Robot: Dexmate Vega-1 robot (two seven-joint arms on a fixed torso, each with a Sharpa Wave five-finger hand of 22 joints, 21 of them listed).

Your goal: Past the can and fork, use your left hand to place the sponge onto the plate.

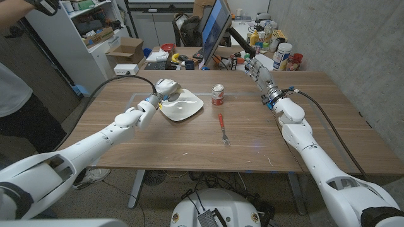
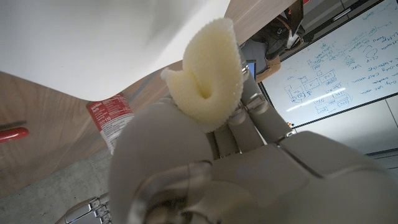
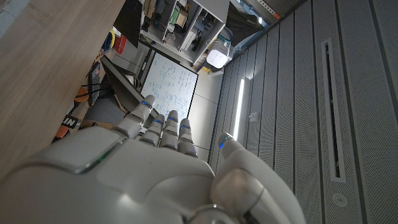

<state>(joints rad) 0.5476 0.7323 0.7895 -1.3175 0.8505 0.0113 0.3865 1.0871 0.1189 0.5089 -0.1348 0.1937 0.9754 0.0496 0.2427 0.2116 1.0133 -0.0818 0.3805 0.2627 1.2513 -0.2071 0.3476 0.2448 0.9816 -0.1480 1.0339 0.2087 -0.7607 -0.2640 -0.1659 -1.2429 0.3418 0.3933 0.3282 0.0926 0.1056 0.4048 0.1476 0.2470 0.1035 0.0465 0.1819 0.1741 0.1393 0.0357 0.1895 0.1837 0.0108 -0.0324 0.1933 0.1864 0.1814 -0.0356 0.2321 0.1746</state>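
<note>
My left hand [image 1: 165,89] hovers over the far-left rim of the white plate [image 1: 186,108] and pinches a pale yellow sponge [image 2: 210,73], folded between its fingers. The left wrist view shows the sponge held just off the plate [image 2: 93,43]. A red-and-white can [image 1: 218,94] stands upright right of the plate, also seen as the can [image 2: 111,119]. A red-handled fork [image 1: 223,128] lies in front of the can. My right hand [image 1: 258,70] is raised at the far right of the table, fingers extended and apart, holding nothing.
The wooden table [image 1: 315,126] has bare space on its right half and near edge. Behind it stand a monitor [image 1: 214,28], bottles and jars [image 1: 282,55], and a cardboard box [image 1: 128,50]. A person [image 1: 12,88] stands at the left edge.
</note>
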